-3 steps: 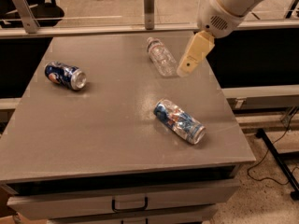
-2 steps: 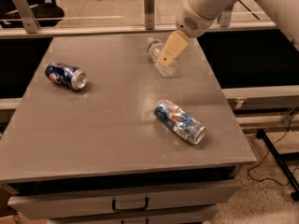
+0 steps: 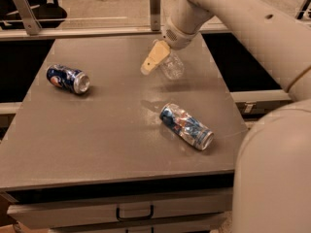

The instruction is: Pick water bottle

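The claw (image 3: 154, 59) hangs in the upper middle of the view, its tan tip angled down and to the left. Just up and right of the claw sits the rounded pale wrist (image 3: 181, 30). From there the thick arm (image 3: 252, 18) runs rightward, then bends down to a bulky rounded housing (image 3: 272, 169), well below and right of the claw.

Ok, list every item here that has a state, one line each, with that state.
gripper: down at the water bottle, over the far part of the table
water bottle: on its side, partly hidden by the gripper
blue soda can: on its side, left
crinkled can: on its side, dented, front right
drawer: shut
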Available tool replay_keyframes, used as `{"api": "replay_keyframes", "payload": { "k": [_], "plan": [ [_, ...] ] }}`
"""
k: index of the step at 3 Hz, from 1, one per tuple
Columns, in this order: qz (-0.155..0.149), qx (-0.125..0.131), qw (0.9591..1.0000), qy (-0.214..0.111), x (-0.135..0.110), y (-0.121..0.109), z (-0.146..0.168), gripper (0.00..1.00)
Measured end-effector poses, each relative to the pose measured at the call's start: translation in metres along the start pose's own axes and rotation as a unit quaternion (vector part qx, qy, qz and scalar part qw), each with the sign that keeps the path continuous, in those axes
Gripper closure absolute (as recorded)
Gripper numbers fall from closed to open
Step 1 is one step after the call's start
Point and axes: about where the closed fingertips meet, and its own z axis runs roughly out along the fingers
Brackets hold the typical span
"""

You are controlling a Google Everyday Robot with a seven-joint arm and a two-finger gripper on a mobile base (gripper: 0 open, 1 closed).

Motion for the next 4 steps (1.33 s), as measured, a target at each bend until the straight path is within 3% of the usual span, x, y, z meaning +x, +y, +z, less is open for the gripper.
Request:
{"api": "replay_keyframes", "payload": {
  "k": [1,2,3,4],
  "plan": [
    [0.037,-0.008,0.9992,0.01,0.001,-0.005,0.024,0.19],
    [0.045,-0.009,0.999,0.002,-0.001,-0.009,0.028,0.42],
    [0.025,-0.019,0.9988,-0.036,-0.017,-0.008,0.011,0.65],
    [-0.034,-0.056,0.9925,-0.103,-0.038,0.014,-0.033,0.88]
  ]
}}
